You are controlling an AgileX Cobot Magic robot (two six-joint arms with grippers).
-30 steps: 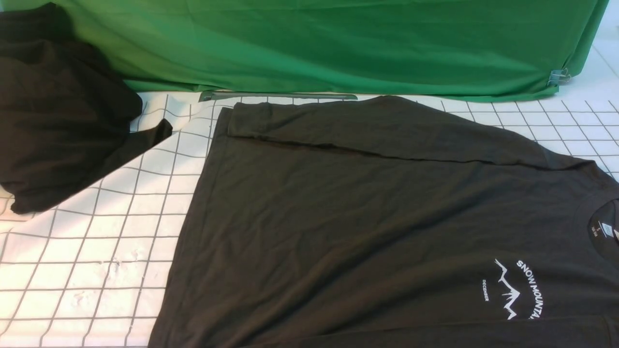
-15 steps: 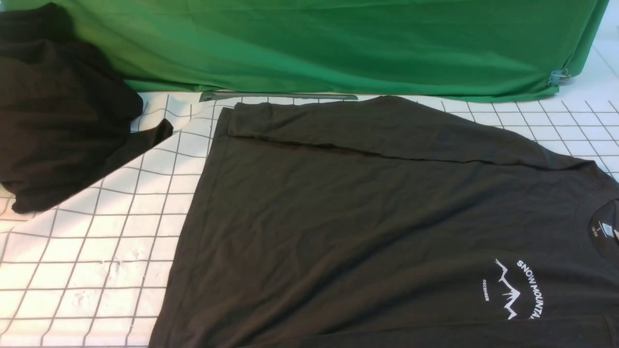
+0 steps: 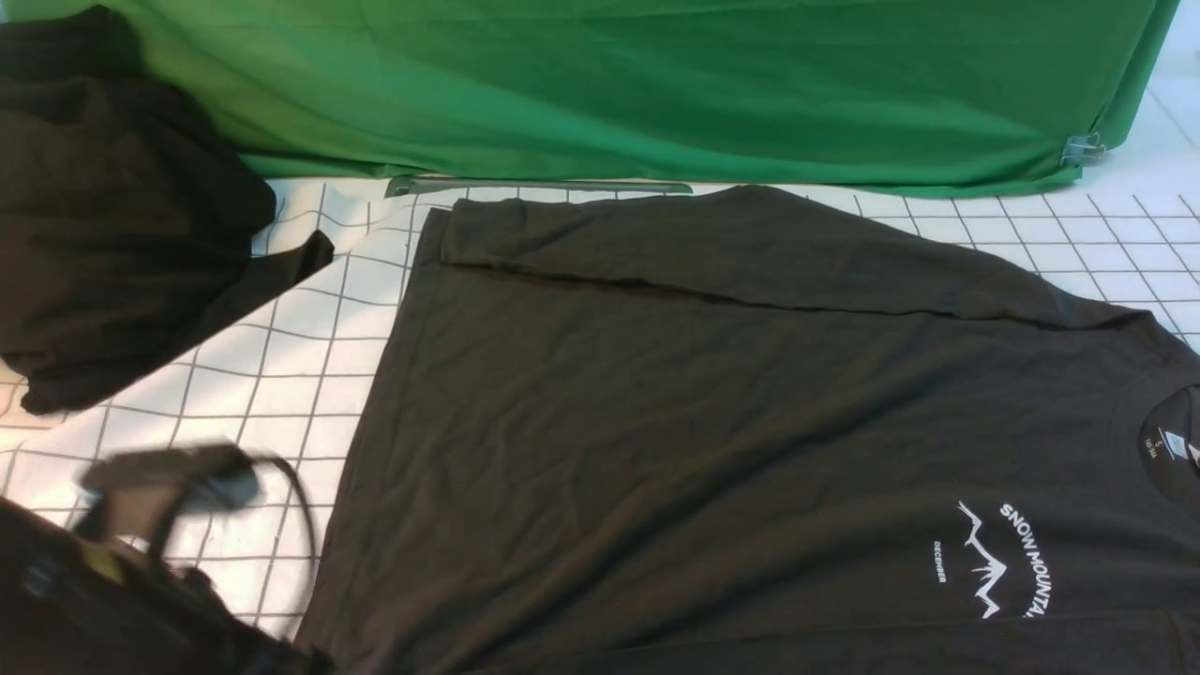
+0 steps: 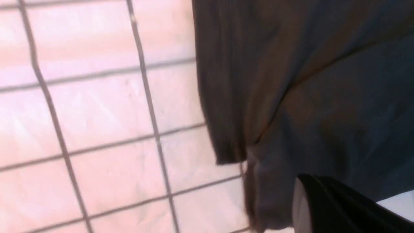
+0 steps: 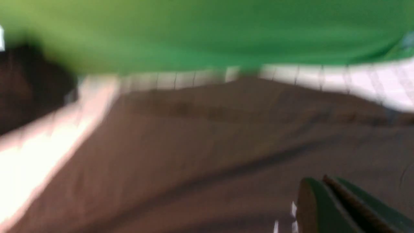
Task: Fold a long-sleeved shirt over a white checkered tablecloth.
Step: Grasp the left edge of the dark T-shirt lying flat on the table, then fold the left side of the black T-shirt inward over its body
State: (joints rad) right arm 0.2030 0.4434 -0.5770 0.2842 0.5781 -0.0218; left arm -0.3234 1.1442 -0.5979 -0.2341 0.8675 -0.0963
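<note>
Shirt (image 3: 712, 422) flat on tablecloth (image 3: 262, 375), collar (image 3: 1162, 398) right, hem (image 3: 380, 441) left

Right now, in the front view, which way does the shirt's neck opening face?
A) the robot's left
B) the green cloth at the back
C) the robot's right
C: the long-sleeved shirt has its neck opening and label at the right edge, with the white print just beside them.
</note>
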